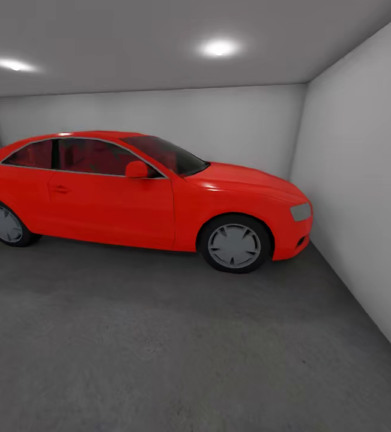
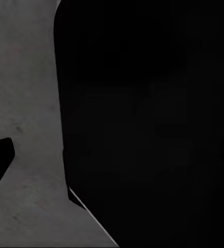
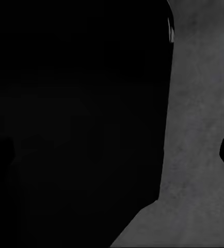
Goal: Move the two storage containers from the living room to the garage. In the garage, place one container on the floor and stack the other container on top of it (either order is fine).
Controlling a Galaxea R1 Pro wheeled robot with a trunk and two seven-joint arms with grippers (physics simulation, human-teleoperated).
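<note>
**In the garage, no container in sight**

Neither storage container can be made out in any of the three views, so where they are cannot be told from here. The robot is in the garage, which suggests a transit stage, but whether a bin is being carried, or one has been set down, cannot be judged; no stack is visible on the floor (image 1: 159, 360) ahead.

That floor is dark grey, rough and speckled, spreading bare from 6 o'clock up to the car. In both wrist views a strip of the same grey surface (image 2: 24, 103) runs beside a large black mass and the fingertips show wide apart at the left and right edges, but what either gripper holds cannot be told.

A red coupe (image 1: 141, 192) stands side-on across the head view from 9 to 3 o'clock, nose towards the white side wall (image 1: 363, 198). A white back wall (image 1: 219, 120) is behind it, and two round lights (image 1: 219, 47) glow in the grey ceiling at 12 o'clock
</note>
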